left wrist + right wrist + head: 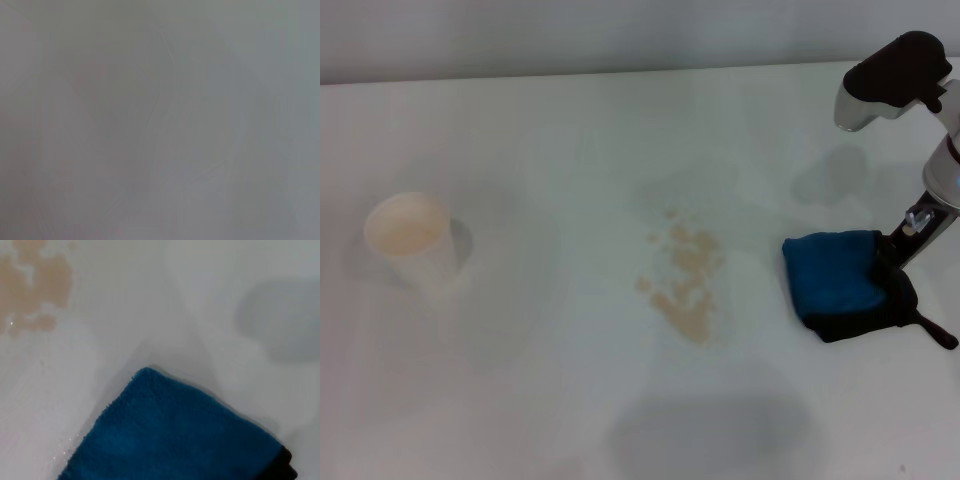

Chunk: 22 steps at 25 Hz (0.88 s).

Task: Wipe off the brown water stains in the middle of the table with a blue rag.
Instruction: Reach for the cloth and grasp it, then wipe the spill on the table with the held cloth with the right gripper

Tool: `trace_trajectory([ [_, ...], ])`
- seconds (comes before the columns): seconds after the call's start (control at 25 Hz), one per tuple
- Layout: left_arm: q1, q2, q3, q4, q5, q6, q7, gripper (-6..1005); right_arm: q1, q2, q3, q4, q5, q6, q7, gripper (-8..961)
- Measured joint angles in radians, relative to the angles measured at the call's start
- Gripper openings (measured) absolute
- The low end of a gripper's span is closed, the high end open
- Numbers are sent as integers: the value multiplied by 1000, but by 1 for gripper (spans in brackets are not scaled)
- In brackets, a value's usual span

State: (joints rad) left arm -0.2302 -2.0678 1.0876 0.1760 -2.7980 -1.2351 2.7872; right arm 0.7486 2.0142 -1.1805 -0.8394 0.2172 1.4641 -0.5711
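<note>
Lying flat, blue rag, loop tail rightward.

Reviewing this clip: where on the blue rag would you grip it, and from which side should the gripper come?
Grip the blue rag at its black-edged end, the side away from the brown water stains, coming down from above on the robot's right. It lies flat on the table, so a top-down pinch seems best. The right gripper is already there; its fingers are visible.
</note>
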Motion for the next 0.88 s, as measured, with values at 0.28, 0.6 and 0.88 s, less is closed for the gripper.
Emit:
trace_trajectory([
  [0.28,-4,0,0,0,-3,0,0,875,0,-1,0,3,0,-7,-14,232],
  [0.6,-6,0,0,1,-5,0,0,874,7,-1,-1,6,3,-8,-43,133],
  [0.88,-6,0,0,2,-6,0,0,875,26,-1,-37,-2,73,-11,-61,104],
])
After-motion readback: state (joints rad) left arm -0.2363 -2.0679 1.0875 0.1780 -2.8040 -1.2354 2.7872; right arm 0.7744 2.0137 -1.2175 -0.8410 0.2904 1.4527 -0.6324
